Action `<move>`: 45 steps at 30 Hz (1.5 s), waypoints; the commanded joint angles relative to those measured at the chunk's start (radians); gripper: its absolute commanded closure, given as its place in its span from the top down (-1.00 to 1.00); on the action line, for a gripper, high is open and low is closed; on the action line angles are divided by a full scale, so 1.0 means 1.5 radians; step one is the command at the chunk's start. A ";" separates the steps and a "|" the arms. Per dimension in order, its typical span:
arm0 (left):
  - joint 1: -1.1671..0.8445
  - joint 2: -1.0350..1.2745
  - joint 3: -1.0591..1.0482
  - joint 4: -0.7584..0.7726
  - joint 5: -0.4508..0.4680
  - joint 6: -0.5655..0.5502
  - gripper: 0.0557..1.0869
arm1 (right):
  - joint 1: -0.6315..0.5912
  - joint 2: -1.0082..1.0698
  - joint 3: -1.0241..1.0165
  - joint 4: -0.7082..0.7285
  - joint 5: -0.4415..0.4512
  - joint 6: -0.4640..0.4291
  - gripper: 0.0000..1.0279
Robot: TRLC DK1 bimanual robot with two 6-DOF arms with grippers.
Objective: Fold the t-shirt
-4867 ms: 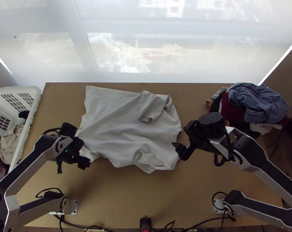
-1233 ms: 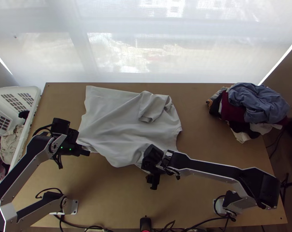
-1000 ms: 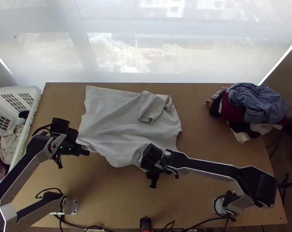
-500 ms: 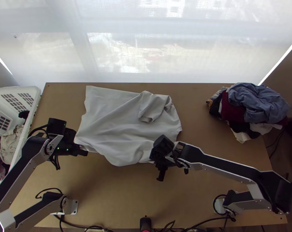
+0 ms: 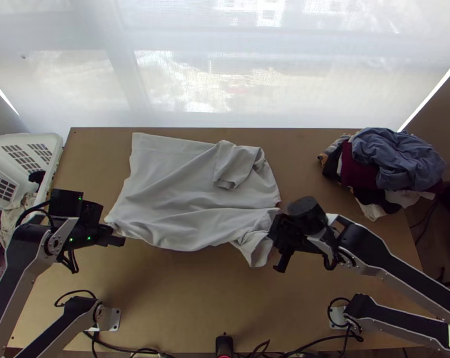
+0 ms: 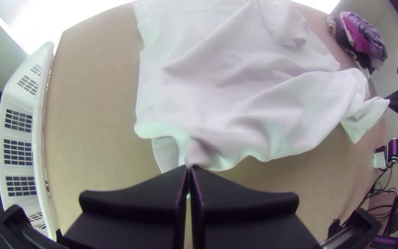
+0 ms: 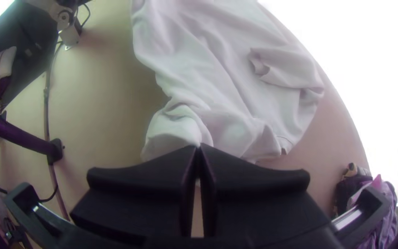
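With left gripper point(image 5: 111, 230), clenches near-left corner of light grey t-shirt point(image 5: 183, 197) between fingers; with right gripper point(image 5: 273, 234), pinches near-right end between fingers. Lies mostly spread across middle of desk point(image 5: 183, 298), wrinkled, with far-right sleeve point(image 5: 234, 166) folded inward over body.

**Basket point(image 5: 55, 146) left, pile point(image 5: 374, 173) right**

The white basket stands beside the table's point(image 5: 177, 310) left edge, pale point(image 5: 13, 218) and dark cloths point(image 5: 37, 177) inside. At the far right corner, the pile has a blue garment point(image 5: 398, 158) uppermost, dark red point(image 5: 357, 172) beside it, white cloth point(image 5: 372, 210) poking out. Daylight glows beyond the far edge.
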 commanded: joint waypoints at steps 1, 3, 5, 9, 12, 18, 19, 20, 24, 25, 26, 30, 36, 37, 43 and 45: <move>0.002 -0.072 0.028 -0.047 -0.001 0.016 -0.93 | -0.031 -0.121 0.018 -0.063 0.017 -0.006 -0.95; 0.002 -0.089 0.041 -0.055 -0.002 0.021 -0.93 | -0.036 -0.148 0.026 -0.080 0.025 -0.018 -0.95; 0.005 -0.101 0.054 -0.068 -0.002 0.027 -0.93 | -0.038 -0.174 0.038 -0.092 0.034 -0.024 -0.95; 0.018 -0.117 0.083 -0.095 -0.002 0.037 -0.93 | -0.038 -0.216 0.067 -0.111 0.050 -0.025 -0.95; 0.022 -0.130 0.095 -0.116 -0.002 0.042 -0.93 | -0.041 -0.245 0.087 -0.119 0.065 -0.025 -0.95; 0.028 -0.157 0.123 -0.163 -0.002 0.058 -0.93 | -0.043 -0.285 0.135 -0.151 0.072 -0.033 -0.95; 0.028 -0.162 0.130 -0.169 -0.002 0.059 -0.93 | -0.043 -0.287 0.145 -0.154 0.072 -0.033 -0.95; 0.028 -0.166 0.139 -0.176 -0.002 0.060 -0.93 | -0.043 -0.288 0.158 -0.157 0.072 -0.033 -0.95; 0.030 -0.185 0.172 -0.206 -0.002 0.070 -0.93 | -0.042 -0.288 0.208 -0.169 0.072 -0.033 -0.95; 0.032 -0.190 0.178 -0.215 -0.002 0.074 -0.93 | -0.042 -0.288 0.220 -0.171 0.072 -0.033 -0.95; 0.032 -0.195 0.185 -0.223 -0.002 0.077 -0.93 | -0.042 -0.287 0.231 -0.174 0.072 -0.034 -0.95; 0.033 -0.216 0.200 -0.259 -0.002 0.089 -0.93 | -0.036 -0.287 0.267 -0.197 0.070 -0.037 -0.95; 0.031 -0.246 0.180 -0.286 -0.002 0.109 -0.93 | 0.038 -0.288 0.275 -0.307 0.054 -0.015 -0.95; 0.031 -0.247 0.175 -0.285 -0.001 0.114 -0.93 | 0.052 -0.289 0.268 -0.327 0.047 -0.004 -0.95; 0.031 -0.242 0.138 -0.275 0.000 0.128 -0.93 | 0.118 -0.302 0.194 -0.402 -0.006 0.050 -0.95; 0.033 -0.245 0.120 -0.274 0.000 0.125 -0.79 | 0.127 -0.304 0.174 -0.407 -0.023 0.065 -0.94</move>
